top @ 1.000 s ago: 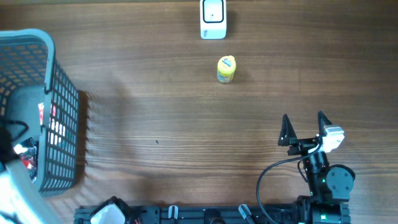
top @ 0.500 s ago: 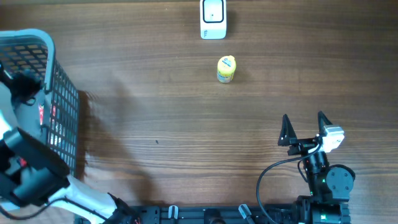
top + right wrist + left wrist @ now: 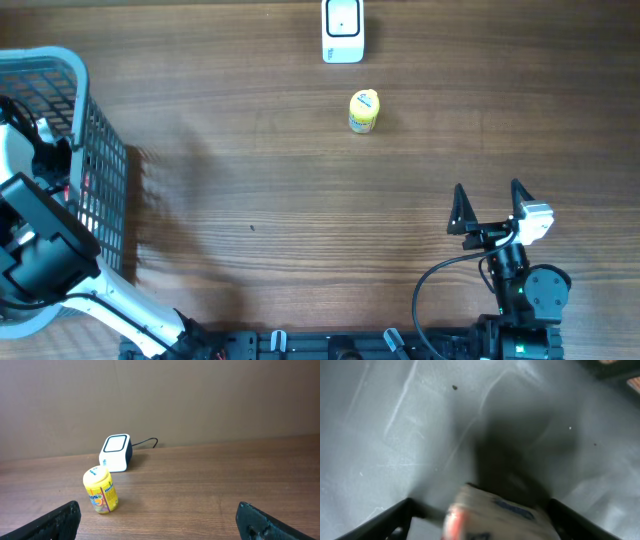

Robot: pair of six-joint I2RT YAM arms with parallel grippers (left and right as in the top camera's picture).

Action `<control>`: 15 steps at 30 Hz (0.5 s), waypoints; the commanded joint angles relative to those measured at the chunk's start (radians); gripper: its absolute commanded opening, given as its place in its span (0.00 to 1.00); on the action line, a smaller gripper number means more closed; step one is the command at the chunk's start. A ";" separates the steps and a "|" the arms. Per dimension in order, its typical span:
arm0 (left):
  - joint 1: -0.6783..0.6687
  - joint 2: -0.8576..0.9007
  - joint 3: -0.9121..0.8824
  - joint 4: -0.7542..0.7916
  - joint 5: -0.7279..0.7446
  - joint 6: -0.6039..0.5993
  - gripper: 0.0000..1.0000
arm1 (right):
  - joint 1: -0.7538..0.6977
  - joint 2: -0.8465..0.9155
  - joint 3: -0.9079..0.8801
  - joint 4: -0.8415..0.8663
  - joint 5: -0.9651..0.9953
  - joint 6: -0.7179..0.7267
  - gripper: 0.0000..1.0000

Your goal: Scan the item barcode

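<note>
A mesh basket (image 3: 100, 170) at the left edge of the table (image 3: 300, 220) walls in the left gripper (image 3: 485, 522). A blurred box (image 3: 500, 512) sits between its fingers (image 3: 390, 520), grip and long axis unreadable. A yellow canister (image 3: 364, 111) stands upright near the far-edge scanner (image 3: 343, 30). The right gripper (image 3: 488, 190) gapes empty.

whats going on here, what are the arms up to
The left tool is down inside the grey basket, its fingers either side of a boxy item; the view is too blurred to say whether it grips. The right tool is open and empty, facing a yellow bottle that stands untouched in front of the white scanner.
</note>
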 commanded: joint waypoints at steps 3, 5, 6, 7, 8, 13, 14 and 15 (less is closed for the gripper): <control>-0.008 0.030 -0.037 -0.006 0.016 -0.015 0.46 | 0.002 -0.007 -0.001 0.004 0.003 0.013 1.00; -0.008 0.030 -0.037 -0.018 0.016 -0.037 0.41 | 0.002 -0.007 -0.001 0.004 0.003 0.013 1.00; -0.008 0.029 -0.036 -0.026 0.016 -0.045 0.39 | 0.002 -0.007 -0.001 0.004 0.003 0.013 1.00; -0.008 0.024 -0.036 -0.033 0.016 -0.060 0.36 | 0.002 -0.007 -0.001 0.004 0.003 0.013 1.00; -0.008 0.014 -0.036 -0.036 0.016 -0.074 0.33 | 0.002 -0.007 -0.001 0.004 0.003 0.013 1.00; -0.008 -0.157 0.039 -0.093 0.016 -0.129 0.38 | 0.002 -0.007 -0.001 0.004 0.003 0.013 1.00; -0.008 -0.205 0.064 -0.109 0.016 -0.158 0.39 | 0.002 -0.007 -0.001 0.004 0.003 0.013 1.00; -0.008 -0.258 0.088 -0.118 0.016 -0.186 0.43 | 0.002 -0.007 -0.001 0.004 0.003 0.013 1.00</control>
